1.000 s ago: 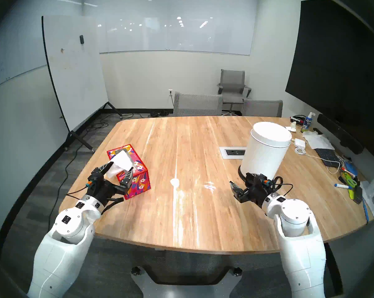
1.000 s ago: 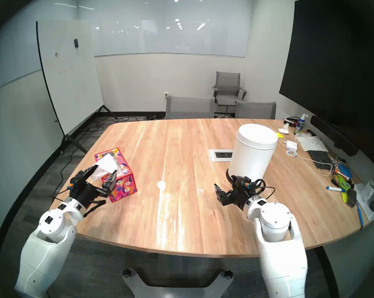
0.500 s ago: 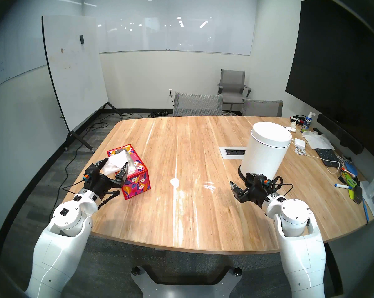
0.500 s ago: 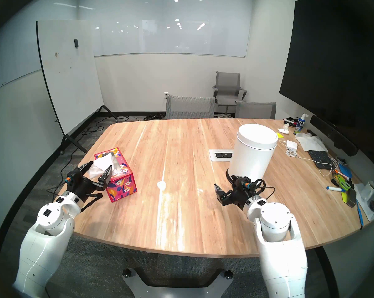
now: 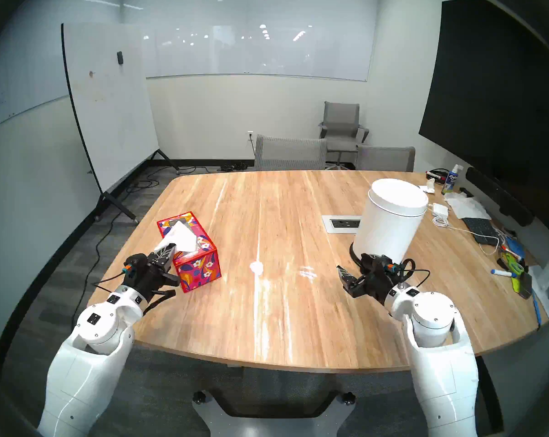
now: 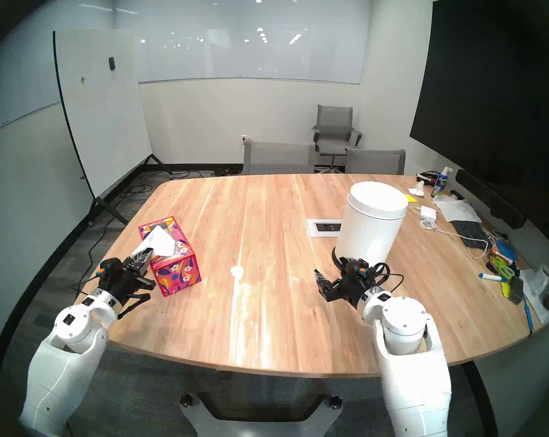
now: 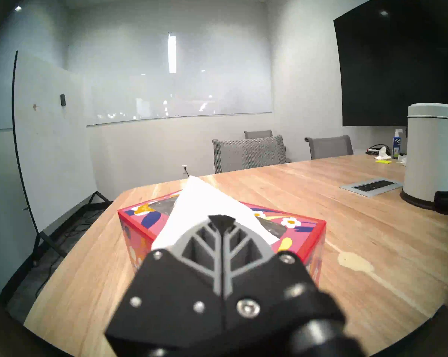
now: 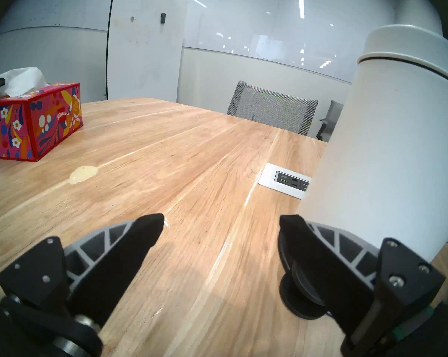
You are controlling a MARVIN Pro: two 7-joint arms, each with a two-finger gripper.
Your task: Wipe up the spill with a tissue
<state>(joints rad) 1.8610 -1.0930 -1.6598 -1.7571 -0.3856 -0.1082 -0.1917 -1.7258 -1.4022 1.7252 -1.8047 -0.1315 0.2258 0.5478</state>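
the left claw (image 5: 169, 248), wide open a moment ago, is now pinched on the tissue (image 5: 182, 237) sticking out of the red box (image 5: 200, 263), so it can be pulled free for the spill (image 5: 256, 267); the right claw (image 5: 350, 277) is kept open.

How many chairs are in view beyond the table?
3: two chairs pushed against the table's far edge, and one chair farther back by the wall. Others could be hidden.
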